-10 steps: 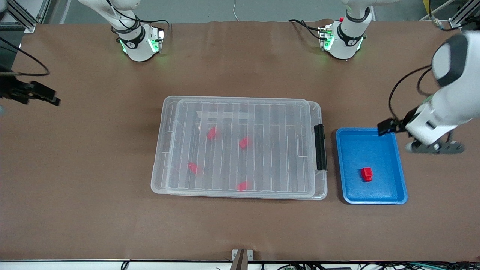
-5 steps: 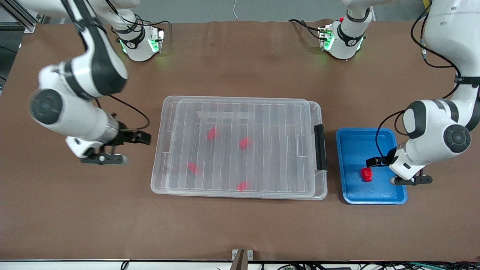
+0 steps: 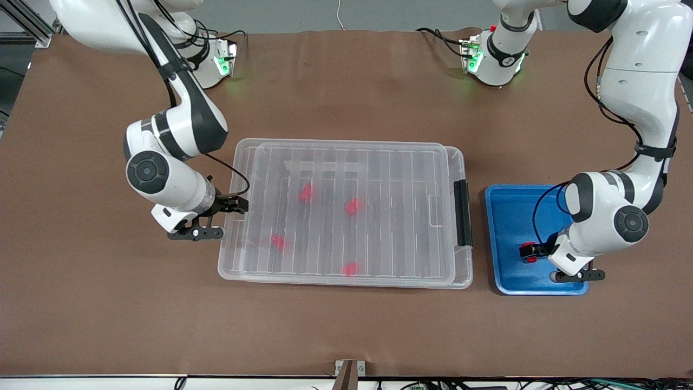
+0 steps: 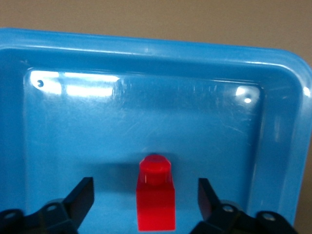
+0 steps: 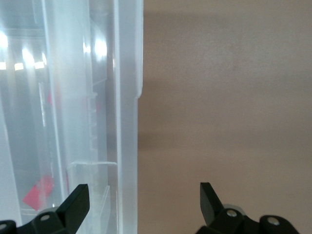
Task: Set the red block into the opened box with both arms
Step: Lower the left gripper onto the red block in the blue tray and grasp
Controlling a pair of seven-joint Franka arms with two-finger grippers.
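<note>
Nearest to the front camera, the red block (image 4: 156, 201) lies flat in the blue tray (image 3: 509, 216), near the tray's middle in the front view. The left hand (image 4: 145, 184) is low over it, open, with one finger on each side of the block and a gap on both sides, so nothing is gripped. The tray stands on the brown worktop (image 3: 346, 330) at 3 o'clock from the box (image 3: 411, 162), just beside its black handle (image 3: 462, 212). The ribbed lid (image 3: 379, 238) lies on the box, and four red pieces (image 3: 352, 206) show through it. At 9 o'clock of the box the right hand (image 3: 235, 205) is open, its fingers standing to either side of the short wall there. The arm bases (image 3: 495, 59) stand at 12 o'clock.
</note>
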